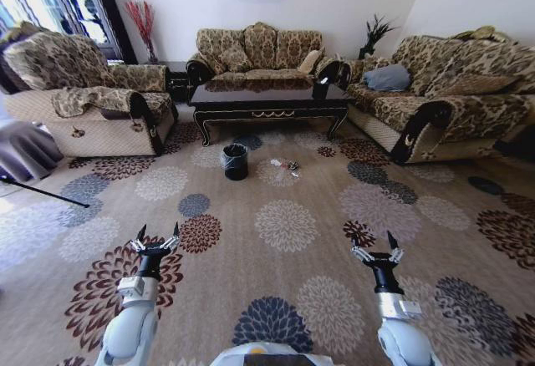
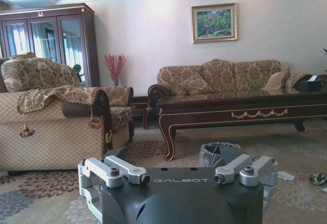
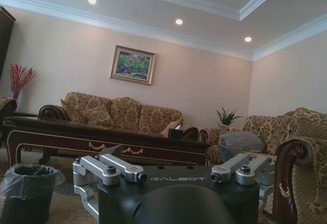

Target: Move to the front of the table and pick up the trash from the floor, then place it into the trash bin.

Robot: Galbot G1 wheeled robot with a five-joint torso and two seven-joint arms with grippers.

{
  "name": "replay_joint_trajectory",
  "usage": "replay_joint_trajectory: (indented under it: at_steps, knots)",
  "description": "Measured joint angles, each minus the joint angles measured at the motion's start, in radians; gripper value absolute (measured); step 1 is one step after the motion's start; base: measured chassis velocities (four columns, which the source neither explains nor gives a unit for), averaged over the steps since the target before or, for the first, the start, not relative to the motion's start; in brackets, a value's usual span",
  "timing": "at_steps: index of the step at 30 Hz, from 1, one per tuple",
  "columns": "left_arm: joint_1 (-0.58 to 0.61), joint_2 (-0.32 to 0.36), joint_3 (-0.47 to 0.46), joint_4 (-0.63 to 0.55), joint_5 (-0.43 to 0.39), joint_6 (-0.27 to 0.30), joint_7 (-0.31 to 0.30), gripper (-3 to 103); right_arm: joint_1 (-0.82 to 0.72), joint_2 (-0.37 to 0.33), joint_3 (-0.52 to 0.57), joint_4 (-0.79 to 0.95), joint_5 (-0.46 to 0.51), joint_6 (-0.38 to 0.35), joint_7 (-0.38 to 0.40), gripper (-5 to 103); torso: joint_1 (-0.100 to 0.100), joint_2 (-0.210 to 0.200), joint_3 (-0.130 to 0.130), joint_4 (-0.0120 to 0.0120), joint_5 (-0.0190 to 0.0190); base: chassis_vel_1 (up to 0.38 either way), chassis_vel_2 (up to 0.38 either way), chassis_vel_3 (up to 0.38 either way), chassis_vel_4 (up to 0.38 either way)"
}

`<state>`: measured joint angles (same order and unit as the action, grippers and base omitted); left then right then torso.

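Glossy table (image 1: 267,99), crinkly-lined (round) bin (image 1: 235,161)

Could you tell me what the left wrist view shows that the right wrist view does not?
Left wrist view alone: a glass-fronted cabinet, the armchair beside it, and trash on the floor.

Right wrist view alone: recessed ceiling lights, a potted plant and a grey cushion on the side sofa.

Both share: the table, the trash bin, the framed painting, the back sofa and red dried stems.
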<state>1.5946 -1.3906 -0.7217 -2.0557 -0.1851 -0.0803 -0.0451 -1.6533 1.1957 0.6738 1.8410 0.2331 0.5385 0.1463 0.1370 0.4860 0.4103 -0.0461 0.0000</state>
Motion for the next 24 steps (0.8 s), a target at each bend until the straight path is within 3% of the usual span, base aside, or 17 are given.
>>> replay_joint_trajectory:
  at_steps: [24]
  knots:
    - [0.007,-0.004,-0.001,-0.007,0.002,-0.003,0.001,100,-0.007,0.006,0.002,0.006,0.0,0.007,0.002,100,-0.035,-0.101,-0.065,0.0001,0.0,0.0,0.0,0.0,0.0]
